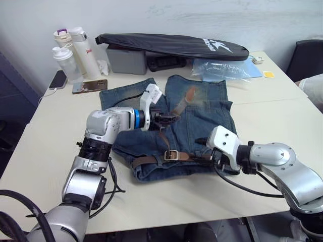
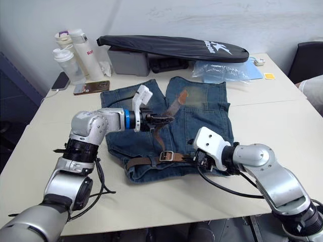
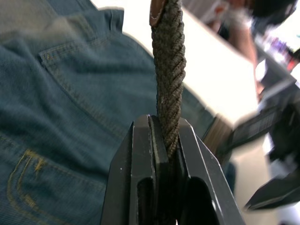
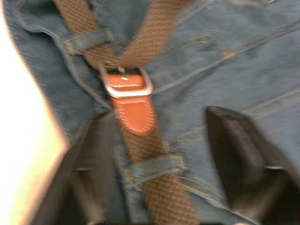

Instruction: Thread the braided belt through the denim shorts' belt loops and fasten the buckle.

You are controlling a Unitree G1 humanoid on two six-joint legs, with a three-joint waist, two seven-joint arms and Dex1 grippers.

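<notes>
The left gripper (image 1: 169, 118) grips the braided belt (image 3: 168, 79), lifted above the denim shorts (image 1: 202, 108). The right gripper (image 4: 164, 154) hangs released, the buckle (image 4: 125, 82) just ahead between its fingers. Pulling harder could drag the shorts across the tabletop (image 1: 50, 156).

Both head eyes look forward and down over the desk (image 1: 151, 201), sharing the whole spread. Left wrist camera sits tight against the braided belt (image 3: 168, 89); right wrist camera hovers close over the buckle (image 4: 126, 86).
</notes>
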